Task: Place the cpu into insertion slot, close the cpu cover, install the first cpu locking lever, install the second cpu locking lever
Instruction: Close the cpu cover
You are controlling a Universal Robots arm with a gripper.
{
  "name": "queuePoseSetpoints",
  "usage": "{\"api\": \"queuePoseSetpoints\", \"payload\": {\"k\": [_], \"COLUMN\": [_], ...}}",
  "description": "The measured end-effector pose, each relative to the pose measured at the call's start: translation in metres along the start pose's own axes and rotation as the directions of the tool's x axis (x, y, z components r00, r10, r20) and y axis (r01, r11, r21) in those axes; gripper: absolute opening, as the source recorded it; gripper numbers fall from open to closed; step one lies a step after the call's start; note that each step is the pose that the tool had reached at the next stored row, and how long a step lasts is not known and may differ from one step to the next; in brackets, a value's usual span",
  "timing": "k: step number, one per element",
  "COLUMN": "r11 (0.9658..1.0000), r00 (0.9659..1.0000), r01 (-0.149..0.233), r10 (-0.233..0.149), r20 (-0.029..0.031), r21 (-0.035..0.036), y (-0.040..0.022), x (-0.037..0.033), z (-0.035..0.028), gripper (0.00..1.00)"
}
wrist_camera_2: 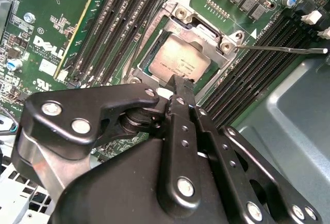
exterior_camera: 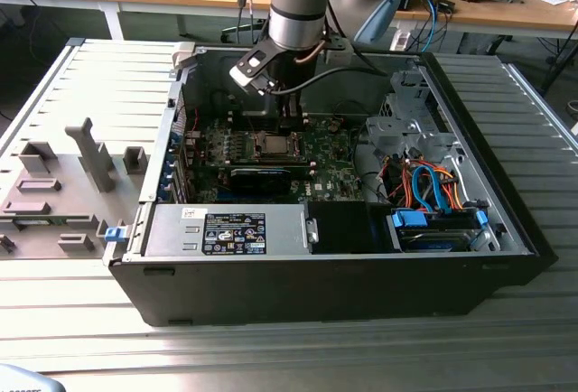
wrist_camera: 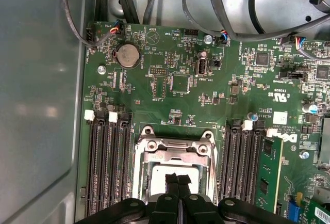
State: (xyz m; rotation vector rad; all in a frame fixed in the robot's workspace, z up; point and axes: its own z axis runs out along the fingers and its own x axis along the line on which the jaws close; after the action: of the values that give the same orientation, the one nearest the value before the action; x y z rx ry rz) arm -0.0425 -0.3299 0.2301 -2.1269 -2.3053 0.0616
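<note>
The cpu (wrist_camera_2: 178,64) lies in the insertion slot (exterior_camera: 271,146) on the green board, its dull silver top showing through the window of the cpu cover (wrist_camera_2: 206,37). The cover frame looks to lie flat around the chip. A thin metal locking lever (wrist_camera_2: 286,49) sticks out from the socket's corner across the dark memory slots. My gripper (wrist_camera_2: 178,83) hangs just above the chip's edge with its black fingertips (wrist_camera: 172,179) pressed together and nothing between them. In the exterior view the gripper (exterior_camera: 281,128) stands right over the socket, deep inside the open case.
Rows of memory slots (wrist_camera: 105,167) flank the socket on both sides. A long black card (exterior_camera: 262,178) lies in front of it. Cables (exterior_camera: 432,189) and a drive cage fill the exterior view's right of the case. A grey parts tray (exterior_camera: 63,184) sits outside on that view's left.
</note>
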Motion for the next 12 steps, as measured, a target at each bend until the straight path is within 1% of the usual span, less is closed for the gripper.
{"api": "queuePoseSetpoints", "payload": {"k": [7, 9, 12], "r11": [1.0, 1.0, 1.0], "r00": [1.0, 1.0, 1.0], "r01": [0.0, 0.0, 0.0], "r10": [0.0, 0.0, 0.0], "r20": [0.0, 0.0, -0.0001], "r21": [0.0, 0.0, -0.0001], "y": [-0.0005, -0.0012, -0.0012], "x": [0.0001, 0.0003, 0.0003], "z": [0.0009, 0.0069, 0.0073], "gripper": [0.11, 0.11, 0.11]}}
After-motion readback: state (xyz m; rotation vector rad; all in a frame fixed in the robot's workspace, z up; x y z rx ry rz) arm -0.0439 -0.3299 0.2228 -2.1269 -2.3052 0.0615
